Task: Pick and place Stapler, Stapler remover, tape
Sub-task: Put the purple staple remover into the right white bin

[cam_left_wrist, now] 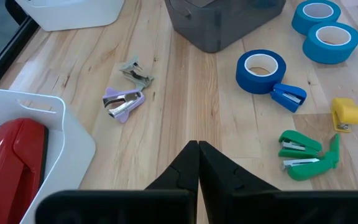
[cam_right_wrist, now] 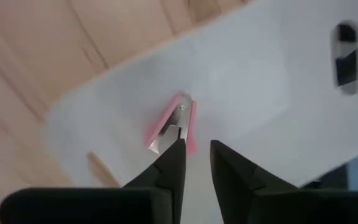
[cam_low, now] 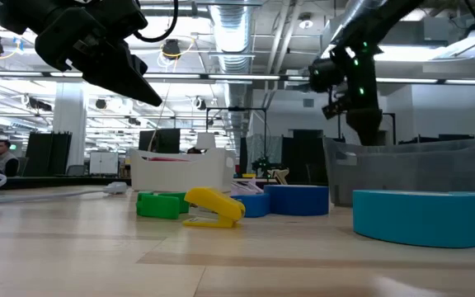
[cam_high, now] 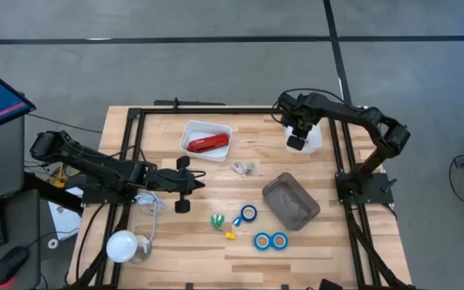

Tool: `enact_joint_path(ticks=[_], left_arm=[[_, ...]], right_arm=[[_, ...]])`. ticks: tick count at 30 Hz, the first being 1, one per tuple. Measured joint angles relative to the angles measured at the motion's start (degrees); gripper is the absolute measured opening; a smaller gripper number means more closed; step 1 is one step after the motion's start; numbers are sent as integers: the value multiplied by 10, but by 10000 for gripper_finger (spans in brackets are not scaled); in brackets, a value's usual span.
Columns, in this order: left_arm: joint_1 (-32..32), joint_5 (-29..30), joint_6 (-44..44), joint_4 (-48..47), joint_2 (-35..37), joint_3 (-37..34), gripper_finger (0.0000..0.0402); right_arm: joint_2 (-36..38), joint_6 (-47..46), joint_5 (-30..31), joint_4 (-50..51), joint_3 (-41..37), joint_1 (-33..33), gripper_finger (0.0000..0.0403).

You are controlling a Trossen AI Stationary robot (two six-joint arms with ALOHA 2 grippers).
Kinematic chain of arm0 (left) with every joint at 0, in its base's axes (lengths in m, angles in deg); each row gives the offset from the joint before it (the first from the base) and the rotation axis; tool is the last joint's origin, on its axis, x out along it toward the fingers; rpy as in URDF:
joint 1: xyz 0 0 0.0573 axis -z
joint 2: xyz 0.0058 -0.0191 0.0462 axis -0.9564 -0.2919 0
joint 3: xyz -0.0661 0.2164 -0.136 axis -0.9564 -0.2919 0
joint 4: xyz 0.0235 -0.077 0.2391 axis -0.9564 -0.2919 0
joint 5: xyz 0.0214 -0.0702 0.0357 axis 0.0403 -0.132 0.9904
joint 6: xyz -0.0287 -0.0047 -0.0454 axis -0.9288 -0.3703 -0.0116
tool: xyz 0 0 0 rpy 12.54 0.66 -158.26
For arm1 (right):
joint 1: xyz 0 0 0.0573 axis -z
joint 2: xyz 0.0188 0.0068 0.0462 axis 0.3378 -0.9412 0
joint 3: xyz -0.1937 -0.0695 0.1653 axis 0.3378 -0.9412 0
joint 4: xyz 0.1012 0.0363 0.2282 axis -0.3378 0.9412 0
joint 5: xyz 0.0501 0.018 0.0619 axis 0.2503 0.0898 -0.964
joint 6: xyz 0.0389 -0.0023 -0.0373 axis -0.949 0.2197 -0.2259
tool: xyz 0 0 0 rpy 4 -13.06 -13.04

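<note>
the right gripper (cam_right_wrist: 196,155) hangs over a white bin (cam_high: 312,135) at the far right of the table (cam_high: 216,258), its fingers slightly parted with a narrow gap between them; a pink staple remover (cam_right_wrist: 174,124) lies on the bin floor just past the fingertips, and whether it touches the nearer finger cannot be told. the left gripper (cam_left_wrist: 197,163) sits above the middle-left of the table with its fingers pressed together, holding nothing. the stapler (cam_high: 208,144), glossy red, lies inside a white tray (cam_high: 190,129) at the far middle of the table, just beyond the left gripper. one roll of tape (cam_high: 249,213) lies near the table's centre with a small blue stapler (cam_left_wrist: 288,96) touching it, and two more rolls (cam_high: 270,240) sit side by side, touching, nearer the front edge. a lilac staple remover (cam_left_wrist: 123,102) and a pale metal one (cam_left_wrist: 135,73) lie close together between the tray and a grey bin (cam_high: 291,201). a green mini stapler (cam_left_wrist: 303,155) and a yellow one (cam_left_wrist: 345,113) lie near the single roll. a white domed object (cam_high: 122,246) stands at the front left corner. no brand, label or writing on any of these things can be read.
</note>
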Motion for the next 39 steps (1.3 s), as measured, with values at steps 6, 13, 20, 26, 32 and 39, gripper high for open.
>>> enact_joint_path(ticks=[6, 13, 20, 26, 32, 39], left_arm=[[0, 0, 0, 3, 0, 0, 2], [0, 0, 5, 5, 0, 0, 2], [0, 0, 5, 6, 0, 0, 2], [0, 0, 9, 10, 0, 0, 2], [0, 0, 10, 14, 0, 0, 2], [0, 16, 11, 18, 0, 0, 2]], right_arm=[[1, -40, -36, 38, 87, -51, 65], [-1, 91, -202, -20, 109, -129, 65], [-1, 176, -96, -109, 109, -177, 56], [-1, 238, -97, -114, 109, -177, 6], [-1, 296, -88, -171, 109, -189, 5], [-2, 373, 29, -183, 113, -197, 1]])
